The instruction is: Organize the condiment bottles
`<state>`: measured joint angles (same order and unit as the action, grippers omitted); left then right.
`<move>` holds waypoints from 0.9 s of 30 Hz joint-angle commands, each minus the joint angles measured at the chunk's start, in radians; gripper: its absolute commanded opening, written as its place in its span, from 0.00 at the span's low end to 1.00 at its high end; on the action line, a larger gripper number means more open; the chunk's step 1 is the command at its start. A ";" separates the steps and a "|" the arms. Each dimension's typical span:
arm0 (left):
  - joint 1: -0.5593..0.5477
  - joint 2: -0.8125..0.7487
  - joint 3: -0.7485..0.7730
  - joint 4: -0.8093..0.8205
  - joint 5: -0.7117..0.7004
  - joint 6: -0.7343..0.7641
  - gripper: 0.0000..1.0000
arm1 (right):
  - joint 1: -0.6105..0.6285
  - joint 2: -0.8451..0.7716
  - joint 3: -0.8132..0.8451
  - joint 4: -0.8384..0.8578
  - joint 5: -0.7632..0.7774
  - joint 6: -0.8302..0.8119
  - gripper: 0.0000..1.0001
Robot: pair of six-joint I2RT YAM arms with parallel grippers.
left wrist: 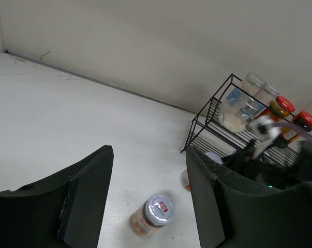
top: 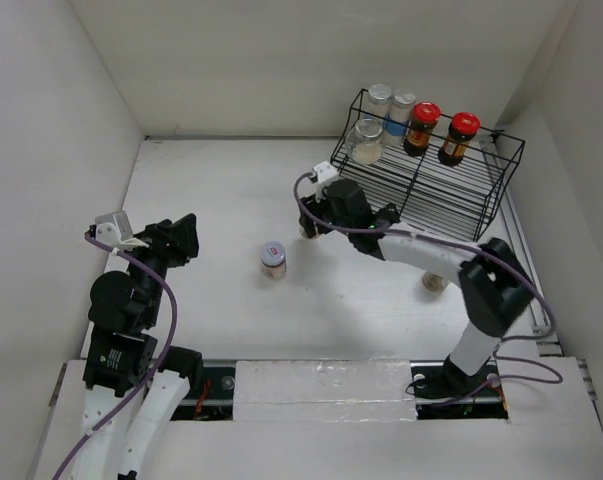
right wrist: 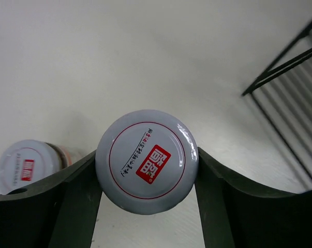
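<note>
My right gripper [top: 318, 222] is shut on a clear jar with a white, red-labelled lid [right wrist: 147, 160], its fingers [right wrist: 73, 201] pressed on both sides of the lid, just left of the black wire rack [top: 451, 195]. A second jar of the same kind [top: 273, 259] stands on the table; it also shows in the left wrist view [left wrist: 153, 214] and the right wrist view [right wrist: 26, 166]. My left gripper [top: 186, 238] is open and empty, left of that jar. The rack's top shelf holds two red-lidded dark jars [top: 422, 125] and three clear jars [top: 366, 141].
Another small jar [top: 434, 282] stands on the table under my right forearm. White walls close in the table on the left, back and right. The rack's lower shelf [top: 436, 205] is bare wire.
</note>
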<state>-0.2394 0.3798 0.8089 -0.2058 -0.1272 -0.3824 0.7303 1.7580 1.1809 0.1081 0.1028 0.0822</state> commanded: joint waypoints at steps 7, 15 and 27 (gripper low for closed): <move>0.005 0.010 -0.007 0.055 0.014 0.011 0.54 | -0.296 -0.448 -0.050 0.084 -0.049 -0.009 0.50; 0.005 0.022 -0.007 0.046 0.023 0.011 0.54 | -0.509 -0.388 0.031 0.033 -0.095 -0.009 0.50; 0.005 0.022 -0.007 0.048 0.023 0.011 0.56 | -0.536 -0.171 0.172 0.033 -0.092 -0.029 0.62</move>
<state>-0.2394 0.3927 0.8089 -0.2058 -0.1154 -0.3824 0.1768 1.6024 1.2629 0.0437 0.0143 0.0681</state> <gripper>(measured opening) 0.550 0.689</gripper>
